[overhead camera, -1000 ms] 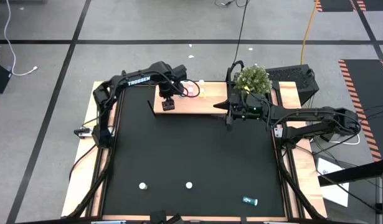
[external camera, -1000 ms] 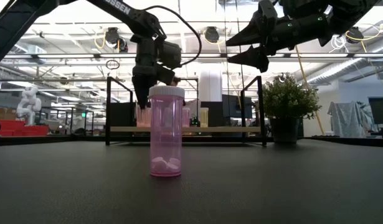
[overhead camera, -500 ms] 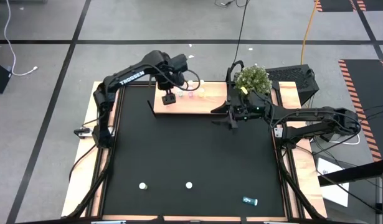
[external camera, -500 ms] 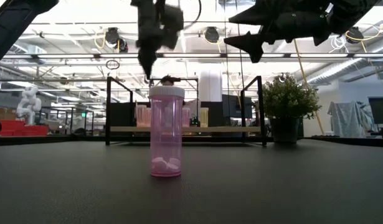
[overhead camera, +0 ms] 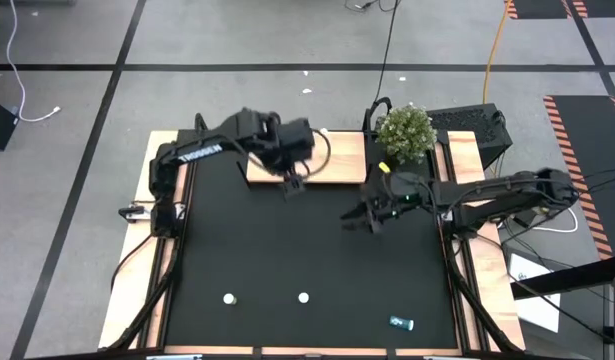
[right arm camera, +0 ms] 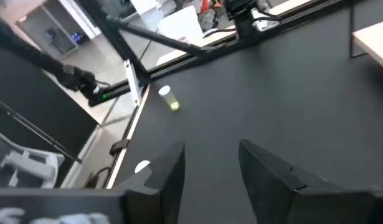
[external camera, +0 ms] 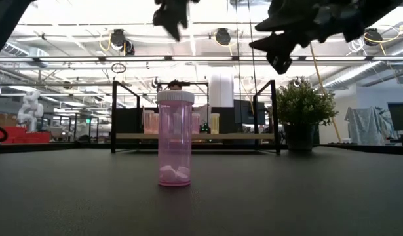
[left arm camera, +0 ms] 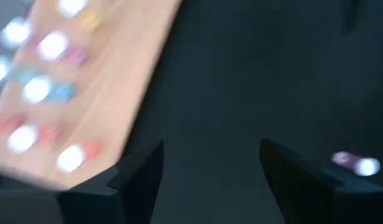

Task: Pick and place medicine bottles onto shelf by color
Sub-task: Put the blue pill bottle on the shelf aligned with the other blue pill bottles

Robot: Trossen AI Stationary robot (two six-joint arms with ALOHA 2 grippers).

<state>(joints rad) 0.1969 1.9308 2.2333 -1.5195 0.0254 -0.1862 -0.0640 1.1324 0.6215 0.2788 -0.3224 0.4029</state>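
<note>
The shelf [overhead camera: 339, 166] lies at the mat's far edge. Several bottles stand on it, blurred in the left wrist view [left arm camera: 51, 93]. My left gripper [overhead camera: 292, 186] hangs open and empty, high above the shelf's near edge [left arm camera: 210, 168]. My right gripper [overhead camera: 362, 218] hovers open and empty over the mat, right of centre [right arm camera: 210, 163]. A pink bottle [external camera: 175, 141] stands upright on the mat near its front edge [overhead camera: 303, 297]. A yellow bottle [right arm camera: 169, 98] stands to its left [overhead camera: 228, 298]. A teal bottle [overhead camera: 401, 322] lies on its side at the front right.
A potted plant [overhead camera: 405, 129] stands at the shelf's right end. Black brackets [external camera: 274, 115] rise from the shelf's ends. Pale wooden strips [overhead camera: 137, 240] border the black mat [overhead camera: 307, 250], whose middle is bare.
My left gripper has risen from the shelf's left part and swung right and toward the near edge, out over the shelf's front edge. My right gripper has moved from the shelf's front toward the near edge, and its fingers have drawn closer together.
</note>
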